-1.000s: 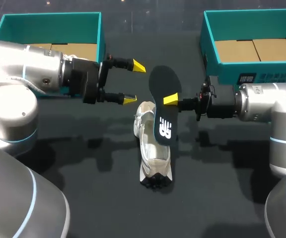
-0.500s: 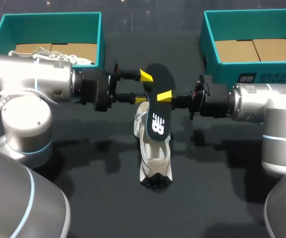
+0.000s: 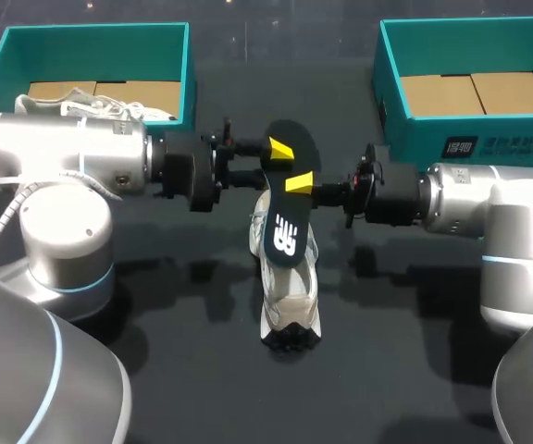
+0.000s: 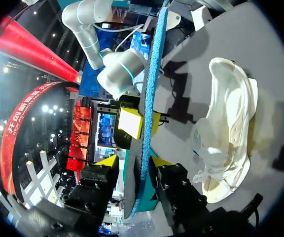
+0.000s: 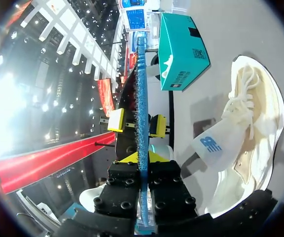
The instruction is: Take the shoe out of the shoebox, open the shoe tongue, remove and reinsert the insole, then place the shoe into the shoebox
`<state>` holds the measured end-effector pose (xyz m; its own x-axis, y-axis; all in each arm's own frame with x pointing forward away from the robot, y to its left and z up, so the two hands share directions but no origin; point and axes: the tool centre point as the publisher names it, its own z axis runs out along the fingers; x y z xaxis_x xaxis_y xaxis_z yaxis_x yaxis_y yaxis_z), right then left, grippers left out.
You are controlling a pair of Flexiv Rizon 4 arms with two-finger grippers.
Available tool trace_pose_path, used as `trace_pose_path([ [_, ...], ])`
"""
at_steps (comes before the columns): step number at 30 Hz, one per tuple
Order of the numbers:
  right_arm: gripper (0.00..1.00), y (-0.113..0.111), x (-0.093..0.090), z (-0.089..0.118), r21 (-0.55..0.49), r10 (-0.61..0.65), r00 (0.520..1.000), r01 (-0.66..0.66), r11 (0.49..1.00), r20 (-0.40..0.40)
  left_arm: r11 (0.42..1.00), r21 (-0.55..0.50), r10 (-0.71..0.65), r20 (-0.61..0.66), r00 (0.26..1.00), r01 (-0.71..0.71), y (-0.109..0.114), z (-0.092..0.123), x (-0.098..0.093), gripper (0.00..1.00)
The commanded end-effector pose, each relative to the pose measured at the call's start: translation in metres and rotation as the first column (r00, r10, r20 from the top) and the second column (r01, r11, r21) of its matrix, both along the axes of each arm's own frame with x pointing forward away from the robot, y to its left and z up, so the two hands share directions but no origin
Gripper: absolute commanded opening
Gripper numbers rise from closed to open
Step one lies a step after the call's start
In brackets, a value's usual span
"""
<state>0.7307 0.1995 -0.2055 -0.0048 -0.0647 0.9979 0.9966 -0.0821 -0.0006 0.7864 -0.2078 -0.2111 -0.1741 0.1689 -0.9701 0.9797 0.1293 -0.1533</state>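
Note:
A black insole (image 3: 283,199) with a white logo is held tilted above a cream-white shoe (image 3: 287,296) that lies on the black table. My right gripper (image 3: 296,185) is shut on the insole's right edge, which stands edge-on between its fingers (image 5: 140,159). My left gripper (image 3: 272,165) straddles the insole's upper part from the left. In the left wrist view the blue-edged insole (image 4: 147,98) sits between the yellow tips of the left gripper (image 4: 134,162); one finger touches it and a small gap shows at the other. The shoe (image 4: 226,133) lies beside and below.
A teal shoebox (image 3: 91,35) at the back left holds another white shoe (image 3: 86,100), partly hidden by my left arm. A second teal shoebox (image 3: 470,32) at the back right shows only its cardboard floor. Dark tabletop lies in front of the shoe.
My left arm has moved right to the insole and its fingers have narrowed around it. The right gripper has carried the insole slightly left and higher over the shoe.

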Motion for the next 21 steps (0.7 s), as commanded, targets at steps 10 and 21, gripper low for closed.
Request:
trace_pose_path([
  [10, 0.0, 0.005, -0.0003, 0.0015, 0.005, -0.002, 1.0, 0.002, 1.0, 0.011, 1.0, -0.008, 0.0, 0.023, 1.0, 0.0, -0.0102, -0.0097, -0.002, 0.32],
  [21, 0.0, 0.0058, 0.0023, 0.0005, 0.015, -0.008, 1.0, 0.008, 1.0, 0.01, 1.0, -0.013, -0.008, 0.036, 0.999, 0.009, -0.0111, -0.0098, -0.004, 0.22],
])
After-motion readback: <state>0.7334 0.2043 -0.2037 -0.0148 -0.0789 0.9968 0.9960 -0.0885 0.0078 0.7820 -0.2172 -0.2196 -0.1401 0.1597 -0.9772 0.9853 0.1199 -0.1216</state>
